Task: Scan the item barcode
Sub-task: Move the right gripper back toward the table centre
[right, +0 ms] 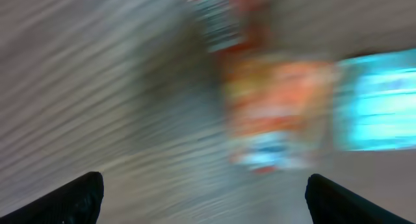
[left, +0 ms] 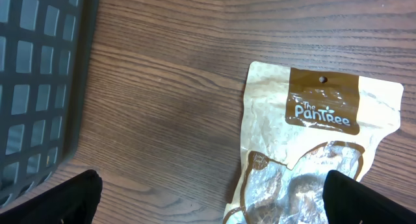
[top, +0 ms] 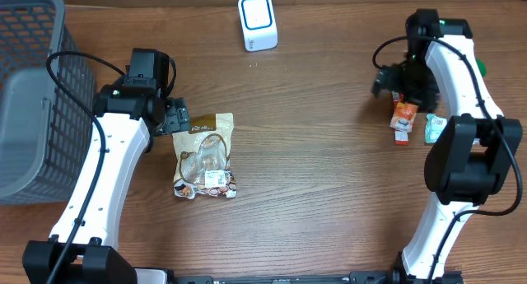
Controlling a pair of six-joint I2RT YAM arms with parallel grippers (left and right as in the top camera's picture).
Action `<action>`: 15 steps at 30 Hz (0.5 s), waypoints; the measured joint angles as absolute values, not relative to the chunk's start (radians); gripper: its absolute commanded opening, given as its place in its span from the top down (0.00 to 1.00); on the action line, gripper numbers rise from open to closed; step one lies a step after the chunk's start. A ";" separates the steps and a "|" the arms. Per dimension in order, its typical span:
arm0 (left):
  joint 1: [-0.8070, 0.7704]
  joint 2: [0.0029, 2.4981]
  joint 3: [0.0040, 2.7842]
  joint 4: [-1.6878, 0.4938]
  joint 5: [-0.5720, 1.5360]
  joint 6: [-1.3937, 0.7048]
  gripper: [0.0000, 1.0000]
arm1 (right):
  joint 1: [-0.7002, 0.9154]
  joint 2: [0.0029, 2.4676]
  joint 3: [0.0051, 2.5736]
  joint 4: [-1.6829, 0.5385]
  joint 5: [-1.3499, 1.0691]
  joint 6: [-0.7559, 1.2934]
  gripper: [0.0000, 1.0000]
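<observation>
A tan "The PanTree" snack pouch [top: 206,155] lies flat on the wooden table left of centre. My left gripper [top: 175,118] hovers at the pouch's top-left corner, open and holding nothing. In the left wrist view the pouch [left: 315,139] lies ahead, with the right fingertip [left: 364,201] over its clear window. A white and blue scanner [top: 258,21] stands at the back. My right gripper [top: 387,80] is open above the table, just left of an orange packet [top: 403,117]. The right wrist view is blurred; the orange packet [right: 276,113] lies beyond the open gripper [right: 205,201].
A grey mesh basket [top: 33,95] fills the far left, its wall [left: 39,74] close to my left gripper. A teal packet [top: 434,128] lies beside the orange one at the right, also seen as the teal packet [right: 380,100].
</observation>
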State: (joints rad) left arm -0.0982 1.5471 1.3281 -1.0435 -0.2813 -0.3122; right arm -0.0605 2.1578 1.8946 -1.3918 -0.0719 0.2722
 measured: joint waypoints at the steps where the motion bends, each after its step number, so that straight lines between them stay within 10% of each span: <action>1: -0.098 1.547 1.328 -1.044 -0.281 -0.312 0.00 | -0.052 2.158 1.895 -1.398 -0.151 0.264 0.04; 15: -0.098 1.547 1.328 -1.044 -0.281 -0.312 0.00 | 0.284 2.158 1.767 -1.169 -0.466 0.242 0.21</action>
